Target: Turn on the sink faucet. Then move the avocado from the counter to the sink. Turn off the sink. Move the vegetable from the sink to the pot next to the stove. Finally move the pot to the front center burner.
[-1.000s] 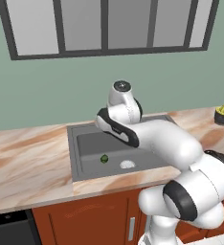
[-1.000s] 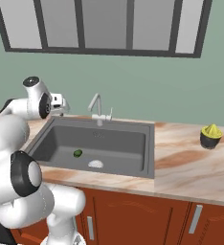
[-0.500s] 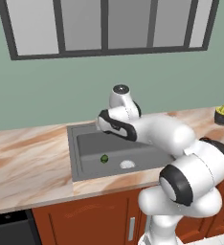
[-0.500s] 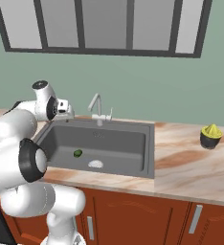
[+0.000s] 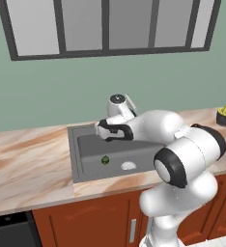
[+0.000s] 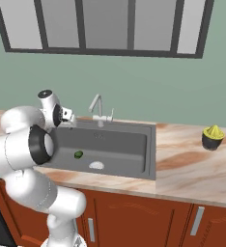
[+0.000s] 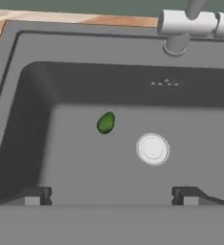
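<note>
The avocado (image 7: 106, 122) is a small dark green oval lying on the floor of the dark grey sink (image 7: 47, 91), left of the pale round drain (image 7: 152, 149). It also shows as the avocado (image 5: 105, 160) and the avocado (image 6: 78, 155) in the base views. My gripper (image 7: 111, 196) hangs open above the basin's near side, well above the fruit, with nothing between its fingertips (image 7: 35, 196). From the base it is the gripper (image 5: 109, 133), over the sink's rear left part (image 6: 69, 120). The sink faucet (image 6: 98, 108) stands behind the basin, and no water stream shows. The pot is out of view.
A dark bowl with a yellow-green thing (image 6: 213, 137) stands on the counter (image 6: 192, 164) to the right of the sink. A black stove corner (image 5: 8, 231) sits low at the left. Reddish-brown cabinets run below the worktop.
The hand has dropped a little toward the sink's rear left while the elbow has swung forward. The jaws have stayed open and the avocado has not moved.
</note>
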